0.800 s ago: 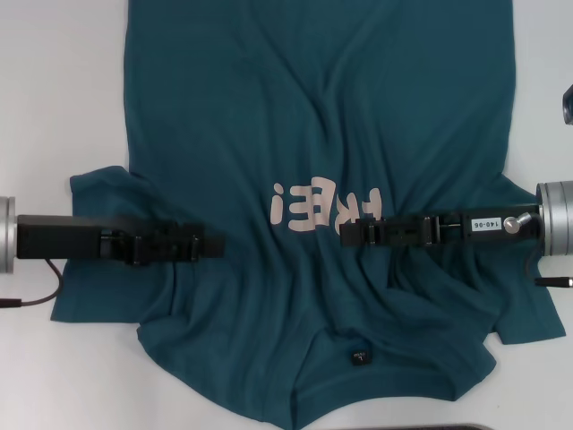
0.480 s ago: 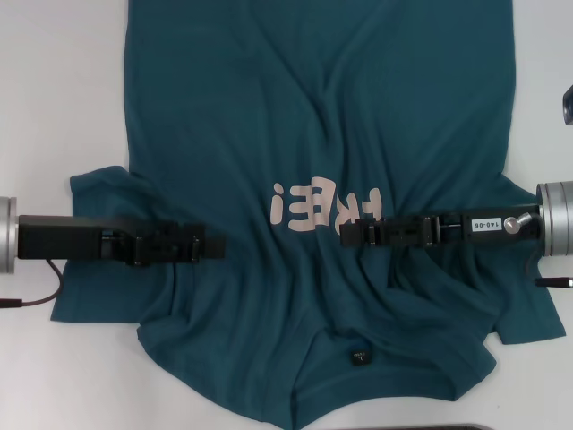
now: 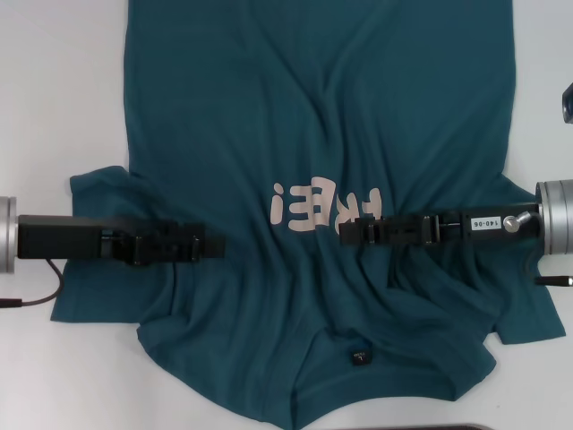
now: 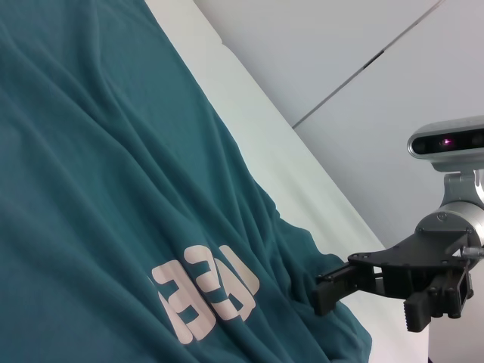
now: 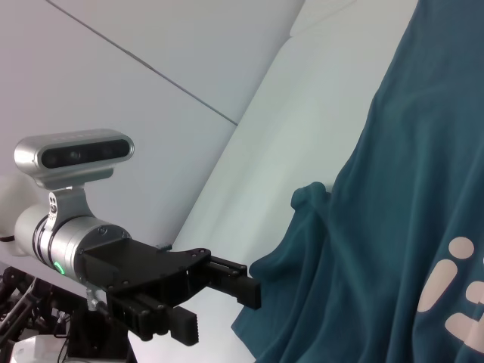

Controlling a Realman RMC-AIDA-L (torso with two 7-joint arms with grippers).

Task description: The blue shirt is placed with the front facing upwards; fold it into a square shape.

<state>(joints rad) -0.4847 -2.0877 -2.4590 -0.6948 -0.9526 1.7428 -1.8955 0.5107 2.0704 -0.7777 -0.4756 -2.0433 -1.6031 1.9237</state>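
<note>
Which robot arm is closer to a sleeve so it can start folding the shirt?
Probably the left. The left gripper hangs right beside the near sleeve, while the right gripper sits farther in, by the lettering.

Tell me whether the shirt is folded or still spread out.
Spread out, not folded: the blue shirt lies flat but wrinkled on the table, lettering up, both sleeves out.

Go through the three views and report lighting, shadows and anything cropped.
Head view: even light, soft shadows in the shirt folds, hem cut off at top. Left wrist view: the right hand dark against the bright table. Right wrist view: the left hand likewise dark, shirt cropped.
</note>
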